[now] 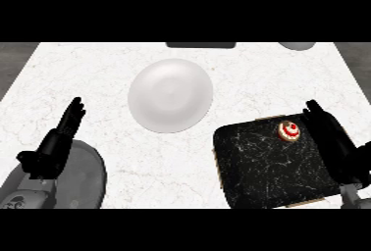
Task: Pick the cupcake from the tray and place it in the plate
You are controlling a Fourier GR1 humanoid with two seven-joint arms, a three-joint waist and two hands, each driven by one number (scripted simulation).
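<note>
So, right hand (334,142) sits at the right edge of the tray (272,166), fingers straight & pointing up the counter, holding nothing. Its fingertips come level w/ the tray's far right corner, and it's just beside the cupcake (290,131) but not touching it. Grey forearm below it runs off past the tray's near right corner.

Cupcake is on the tray, in the far right corner, upright, w/ red & white rings on top. Tray itself is black w/ thin white marble veins, squarish w/ rounded corners, lying a bit skewed on the white marble counter (87,68).

White plate (172,95) lies up & left of the tray, apart from it, w/ nothing on it.

Left hand (56,139) is well left of the tray, past the plate, fingers straight and relaxed, pointing up, holding nothing; it's resting there. Its grey forearm lies below it, towards the lower left.

Far beyond the tray, at the counter's back edge, a dark flat thing (201,44) and a grey rounded thing (297,45) are cut off by the view; can't tell what they are.
</note>
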